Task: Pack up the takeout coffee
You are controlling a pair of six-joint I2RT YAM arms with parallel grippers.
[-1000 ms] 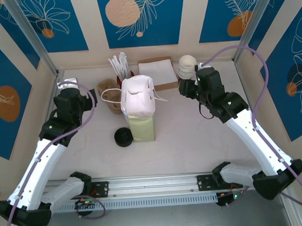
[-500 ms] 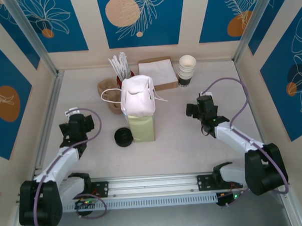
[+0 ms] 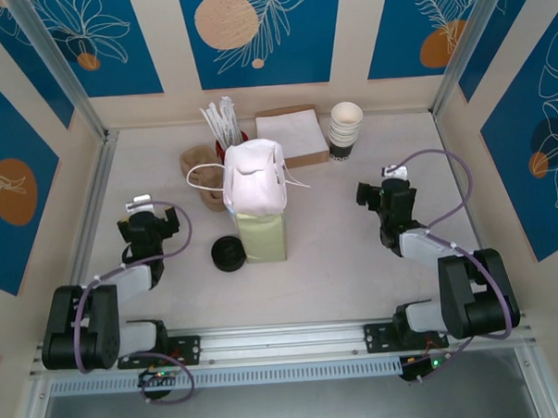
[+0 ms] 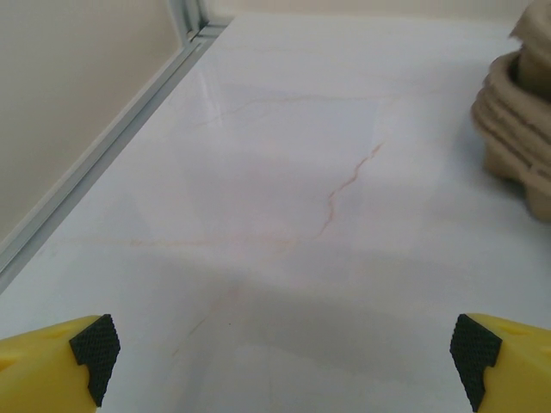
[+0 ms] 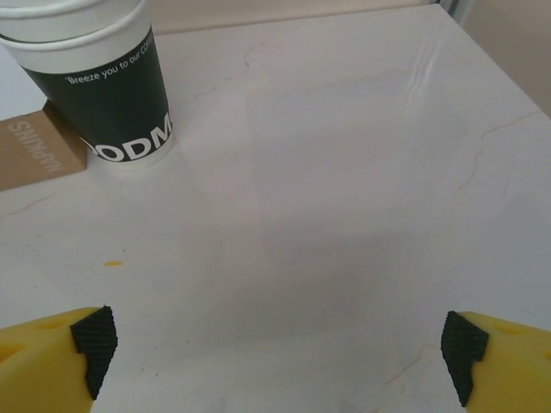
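Jaws spread wide on left gripper [image 4: 281,348] and right gripper [image 5: 277,344], both empty, cup stack [image 5: 99,95] standing upright.

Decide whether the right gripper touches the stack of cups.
Apart: the right wrist view shows bare table between the right gripper and the stack of cups.

Place: a robot test cell dressed as a café counter (a mock-up, not a real shop).
Enclosure: aluminium posts [image 3: 60,75] frame wall panels [image 3: 253,34] printed with white leaves and orange discs.
Bench: a marble-look table [image 3: 336,243] has a metal rail [image 3: 285,343] at its near edge, with the left arm [image 3: 124,276] and right arm [image 3: 427,249] mounted there.
Café stock: stacked paper cups [image 3: 345,130], a napkin box [image 3: 290,136], white wrapped sticks [image 3: 221,121], pulp cup carriers [image 3: 201,171] and black lids [image 3: 228,253].
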